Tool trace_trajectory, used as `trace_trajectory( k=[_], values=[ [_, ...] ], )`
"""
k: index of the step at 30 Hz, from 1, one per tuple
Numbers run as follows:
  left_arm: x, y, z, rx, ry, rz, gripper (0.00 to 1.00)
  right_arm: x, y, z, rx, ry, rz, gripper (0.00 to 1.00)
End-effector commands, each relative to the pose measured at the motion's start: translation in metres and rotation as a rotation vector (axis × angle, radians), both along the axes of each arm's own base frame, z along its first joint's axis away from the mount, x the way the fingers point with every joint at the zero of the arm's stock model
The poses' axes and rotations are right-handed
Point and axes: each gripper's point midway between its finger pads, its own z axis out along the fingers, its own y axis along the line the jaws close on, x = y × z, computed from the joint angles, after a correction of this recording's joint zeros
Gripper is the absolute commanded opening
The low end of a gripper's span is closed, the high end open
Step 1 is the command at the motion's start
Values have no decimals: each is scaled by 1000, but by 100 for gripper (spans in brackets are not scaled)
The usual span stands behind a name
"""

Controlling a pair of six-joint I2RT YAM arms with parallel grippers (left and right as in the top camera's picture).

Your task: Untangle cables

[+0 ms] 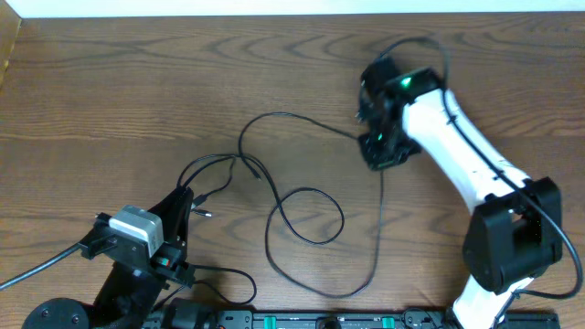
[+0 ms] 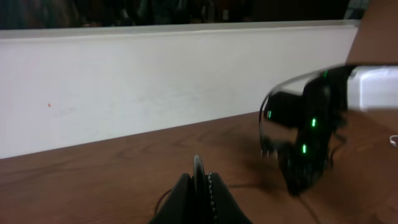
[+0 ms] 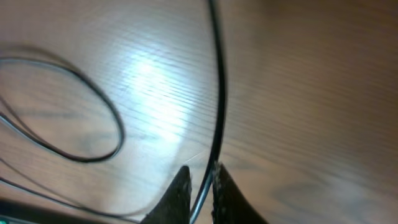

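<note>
Read right gripper jaws as narrowly parted, one strand of the cables threaded through the slot, clamped or loose not discernible; read left gripper jaws as pressed fully together, hold on anything not discernible. Locate remaining cable runs in loose loops between both grippers on brown wood-grain table, white wall behind far edge. Note thin, round, glossy black cord.

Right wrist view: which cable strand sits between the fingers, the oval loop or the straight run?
The straight run: it drops down the frame into the gap of the right gripper. The oval loop lies at picture left, away from the fingers.
</note>
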Motion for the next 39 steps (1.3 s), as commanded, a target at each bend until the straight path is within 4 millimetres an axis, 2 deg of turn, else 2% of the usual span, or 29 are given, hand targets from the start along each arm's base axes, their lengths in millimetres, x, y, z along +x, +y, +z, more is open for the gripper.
trace_trajectory(
  k=[1,7,12,14,16,17,18,20,21,31,35,39],
  values=[
    [5,12,0,3,-3,77,7,-26,30,-22,120,62,197,3],
    [18,53,-3,33,9,324,8,-39,81,-41,257,-17,465,1],
    [31,63,-10,59,48,396,7,-46,117,-47,298,-111,663,2],
    [36,66,-13,69,64,419,7,-51,129,-49,312,-138,729,7],
    [40,70,-15,80,76,448,7,-56,140,-51,324,-163,783,25],
    [42,73,-16,85,81,468,7,-57,145,-51,325,-179,803,42],
    [44,76,-16,89,82,489,7,-57,149,-52,320,-195,815,68],
    [45,81,-16,95,85,516,7,-55,155,-52,306,-230,834,92],
    [46,82,-16,96,85,522,7,-53,157,-53,300,-245,841,99],
    [45,82,-16,95,85,522,8,-45,178,-65,350,-378,858,99],
    [45,82,-16,96,87,522,8,-38,185,-70,372,-463,926,99],
    [45,82,-18,99,93,521,7,-43,183,-76,365,-480,1014,99]
  ],
)
